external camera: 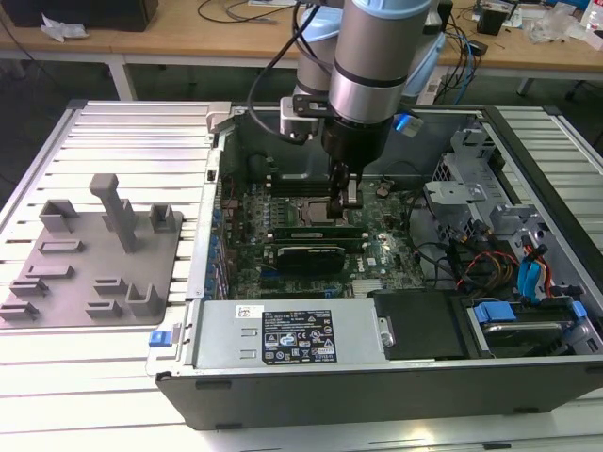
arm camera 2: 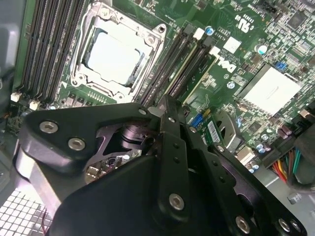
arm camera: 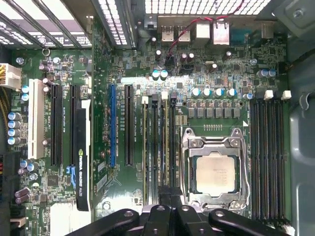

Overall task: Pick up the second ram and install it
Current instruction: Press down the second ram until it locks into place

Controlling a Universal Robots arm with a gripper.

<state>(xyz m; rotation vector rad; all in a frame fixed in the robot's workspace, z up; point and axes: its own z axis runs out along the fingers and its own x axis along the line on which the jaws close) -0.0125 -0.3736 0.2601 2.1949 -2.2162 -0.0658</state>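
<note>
The gripper (external camera: 346,195) has its jaws clenched together, the tips just above the second ram (arm camera: 164,147), which sits in a slot right under them. Just beside the jaws is the CPU socket (arm camera: 215,169), with the graphics card (external camera: 303,254) a little further out, all inside the open case (external camera: 377,386).

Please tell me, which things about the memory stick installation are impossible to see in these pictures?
- Whether the second ram is fully seated: in the first wrist view, the gripper covers part of its slot.
- The end effector tips: cut off by the edge in the first wrist view; hidden behind its own black body in the second wrist view.
</note>
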